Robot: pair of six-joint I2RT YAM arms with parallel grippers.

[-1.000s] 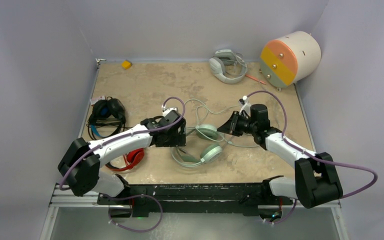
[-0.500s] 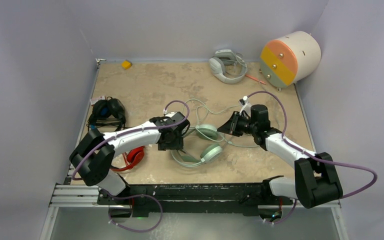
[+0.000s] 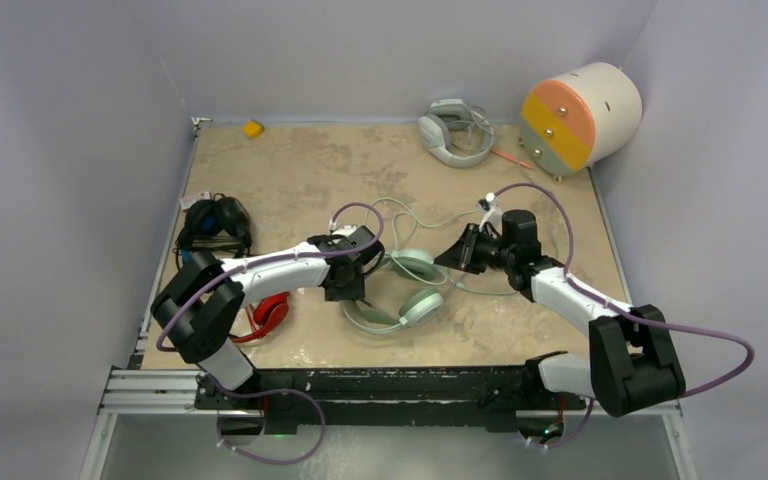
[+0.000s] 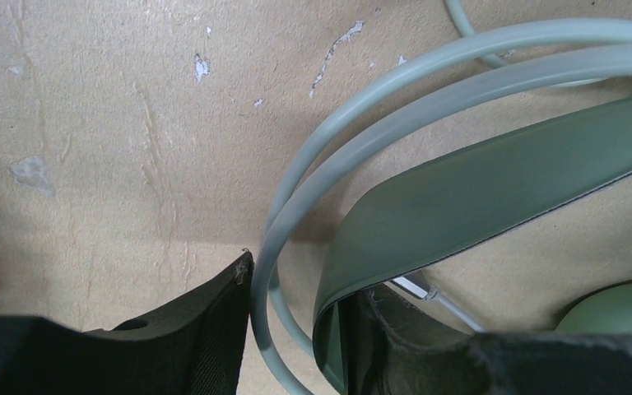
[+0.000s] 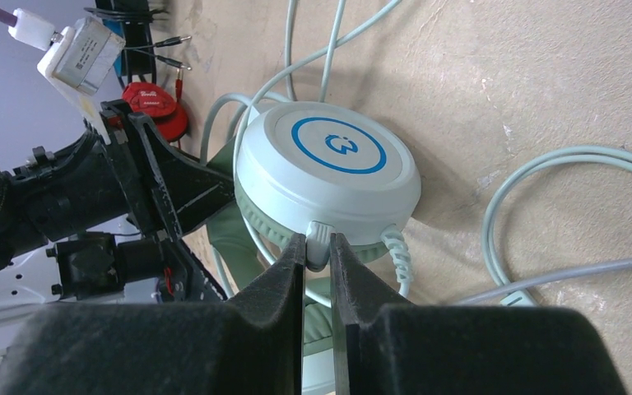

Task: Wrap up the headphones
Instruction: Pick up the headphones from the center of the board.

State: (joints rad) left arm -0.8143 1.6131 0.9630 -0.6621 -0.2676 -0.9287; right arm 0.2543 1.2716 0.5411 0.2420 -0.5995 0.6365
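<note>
At the middle of the sandy-brown worktop, pale mint-green and white over-ear headset, thin cable looped toward the far side. Left tool down over the headband, one black finger on each side, gap narrow; cannot tell whether gripping. Right tool pinched tight on the small pale stem at one ear cup's rim. Black headset with blue cups at the left edge; red-and-black headset near left, beside the left arm
</note>
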